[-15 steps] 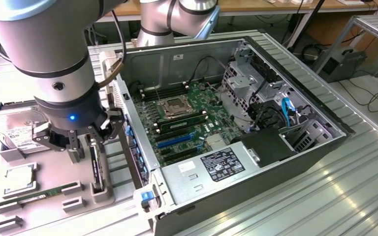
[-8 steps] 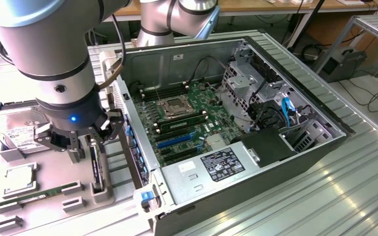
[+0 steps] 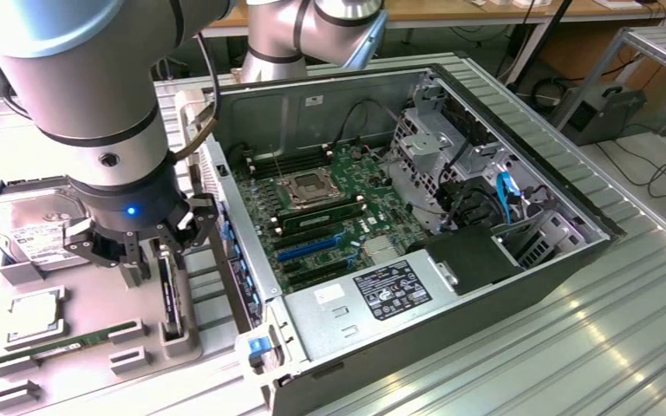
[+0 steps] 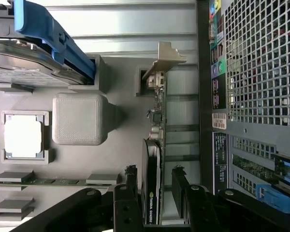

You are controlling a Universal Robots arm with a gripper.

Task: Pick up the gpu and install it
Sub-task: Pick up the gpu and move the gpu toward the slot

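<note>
Gpu (image 4: 153, 154): thin black card seen edge-on in the wrist view. It has a silver metal bracket (image 4: 163, 60) at one end, small components along the bare board edge near the middle, and a thicker black fan/shroud section at the other end w/ a small green-logo label. It stands upright on its long edge in a slot of the grey tray (image 4: 121, 154), not lying flat. It's just beside the open PC case (image 4: 261, 72) but outside it, so not yet installed. Long axis runs level along the tray, approx parallel to the case's perforated wall. The bracket end points twd the hard drive (image 4: 19, 63) side of the tray, and the fan end twd the memory stick (image 4: 53, 181) side. Gripper (image 4: 153, 170) is released. Its two black fingers (image 4: 130, 176) straddle the fan end, one on each face, w/ a gap visible btwn each finger and the card, so no clamp on it. In the exterior view the gripper (image 3: 162, 251) hangs right over the gpu (image 3: 170, 299) at the case's (image 3: 426, 260) outer wall, on the exterior view's left.
</note>
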